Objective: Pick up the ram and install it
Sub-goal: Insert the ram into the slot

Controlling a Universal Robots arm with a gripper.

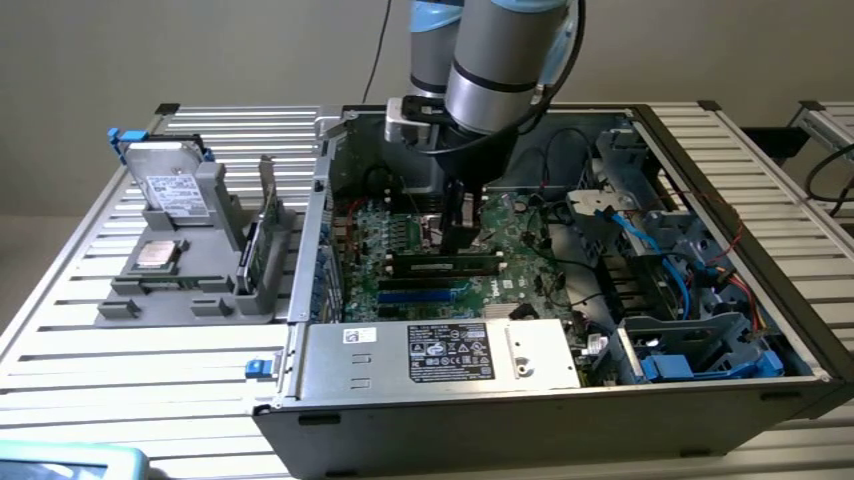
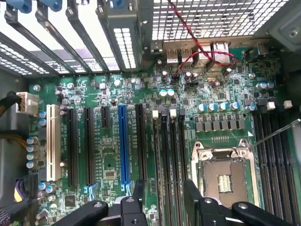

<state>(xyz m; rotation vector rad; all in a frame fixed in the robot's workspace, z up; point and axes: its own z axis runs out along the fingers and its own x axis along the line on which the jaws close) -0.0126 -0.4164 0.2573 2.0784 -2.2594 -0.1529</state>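
Arm is down inside the case (image 1: pixel 310 330), gripper (image 1: pixel 461 240) over the board (image 1: pixel 527 235). Jaws are part open and hold nothing; in the wrist view the two fingers (image 2: pixel 139 190) straddle the black slots (image 2: pixel 170 141) with clear gaps either side.

The ram (image 1: pixel 447 266) looks to be standing on edge in a slot, at 6 o'clock from the gripper in the exterior view and just beside it. Whether it is fully clicked home I can't tell.

My read on doing this well: seating needs the stick level, both ends equally deep, and any push straight down along the slot line. Watch the open socket (image 2: pixel 225 176), close beside one finger. The tray (image 1: pixel 174 290) sits at 9 o'clock, well apart.
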